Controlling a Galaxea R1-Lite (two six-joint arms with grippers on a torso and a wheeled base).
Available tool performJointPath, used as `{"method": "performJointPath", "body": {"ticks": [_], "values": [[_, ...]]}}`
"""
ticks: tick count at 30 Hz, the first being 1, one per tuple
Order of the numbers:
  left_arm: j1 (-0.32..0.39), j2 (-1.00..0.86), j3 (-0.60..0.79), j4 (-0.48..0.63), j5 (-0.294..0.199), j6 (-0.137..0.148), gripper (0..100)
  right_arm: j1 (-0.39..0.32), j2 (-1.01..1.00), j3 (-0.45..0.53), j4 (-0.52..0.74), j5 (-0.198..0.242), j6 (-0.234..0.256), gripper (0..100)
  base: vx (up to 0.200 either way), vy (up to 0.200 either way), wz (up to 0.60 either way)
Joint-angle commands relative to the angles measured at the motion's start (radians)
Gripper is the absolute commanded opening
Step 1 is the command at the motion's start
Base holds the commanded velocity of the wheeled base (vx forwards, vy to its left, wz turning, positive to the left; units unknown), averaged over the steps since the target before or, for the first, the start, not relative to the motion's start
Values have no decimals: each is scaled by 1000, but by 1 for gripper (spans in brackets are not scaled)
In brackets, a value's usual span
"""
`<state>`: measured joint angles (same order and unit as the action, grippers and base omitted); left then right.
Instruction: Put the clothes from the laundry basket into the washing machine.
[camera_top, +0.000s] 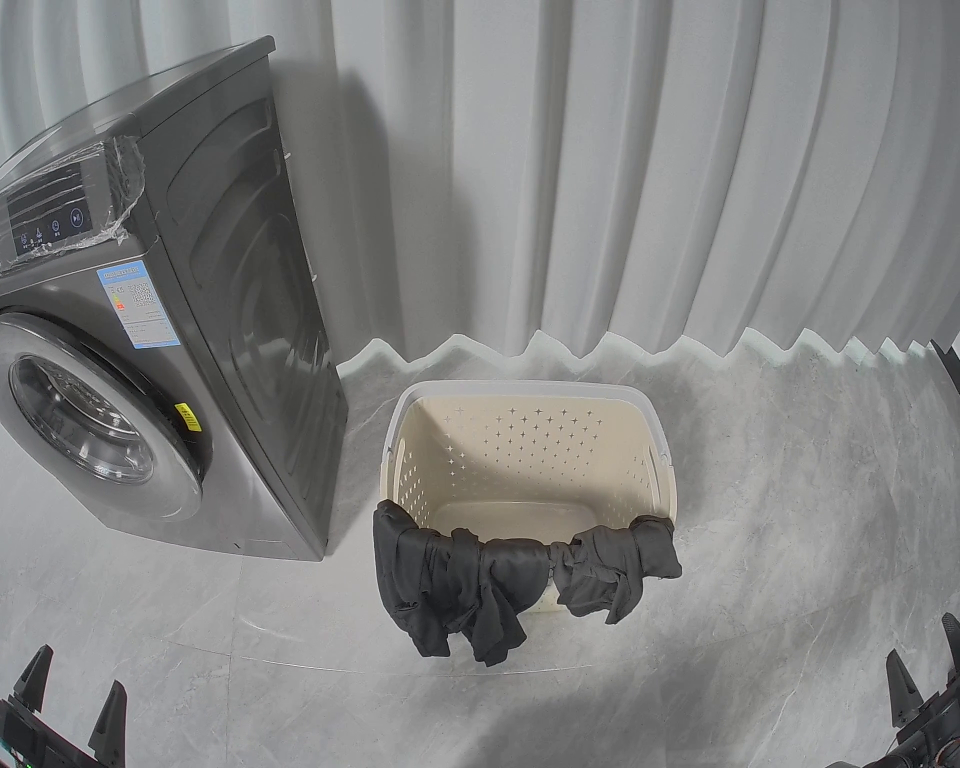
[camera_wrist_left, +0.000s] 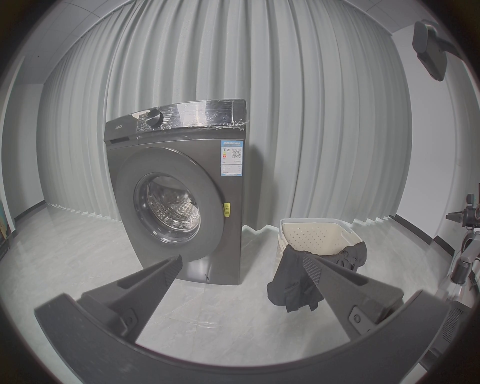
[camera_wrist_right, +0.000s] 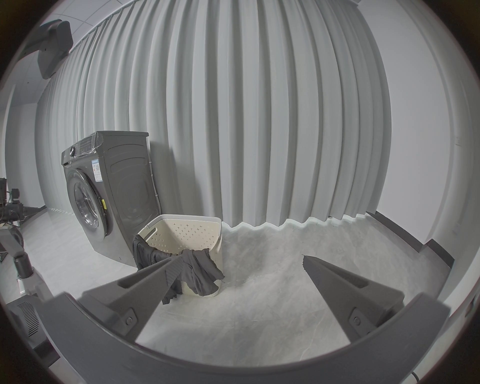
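Head view, listing from largest to smallest.

1. washing machine (camera_top: 150, 330): grey front-loader on the floor (camera_top: 700, 620), ahead of your left hand (camera_top: 78, 672) and well apart from it. The round door (camera_top: 95, 420) looks shut, so you will probably have to open it before loading.

2. laundry basket (camera_top: 520, 390): cream with perforated walls, ahead and between your two hands, out of reach of both. It stands just beside the machine's flank, which should keep the carry short.

3. clothes (camera_top: 470, 585): dark fabric draped over the basket rim on the side nearest your hands, hanging down the outer wall. Laid like this, they offer you a fold to grip without reaching inside.

4. left hand: low, fingers apart, holding nothing.

5. right hand (camera_top: 922, 640): low, fingers apart, holding nothing.

Differences between views: the head view looks down into the basket, whose bottom appears bare. The left wrist view faces the door squarely and shows the drum through the glass and a knob on the top panel. The right wrist view shows the machine's side panel and how far the clothes hang towards the floor, with a pleated curtain (camera_wrist_right: 260, 125) behind.
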<state>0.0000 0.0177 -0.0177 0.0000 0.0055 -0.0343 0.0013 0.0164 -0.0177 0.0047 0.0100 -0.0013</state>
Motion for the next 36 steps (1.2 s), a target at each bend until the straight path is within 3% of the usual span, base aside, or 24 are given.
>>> {"method": "performJointPath", "body": {"ticks": [1,4,13,25,36], "values": [[0,-18,16,0,1,1,100,0,-16,16,0,1,0,100,0,0,0],[0,-18,16,0,1,-1,100,0,-16,16,0,1,0,100,0,0,0],[-2,-18,16,0,1,-1,100,0,-16,16,0,1,0,100,200,0,0],[0,-18,16,0,1,-1,100,0,-16,16,0,1,0,100,0,0,0],[0,-18,16,0,1,-1,100,0,-16,16,0,1,0,100,164,0,0]]}}
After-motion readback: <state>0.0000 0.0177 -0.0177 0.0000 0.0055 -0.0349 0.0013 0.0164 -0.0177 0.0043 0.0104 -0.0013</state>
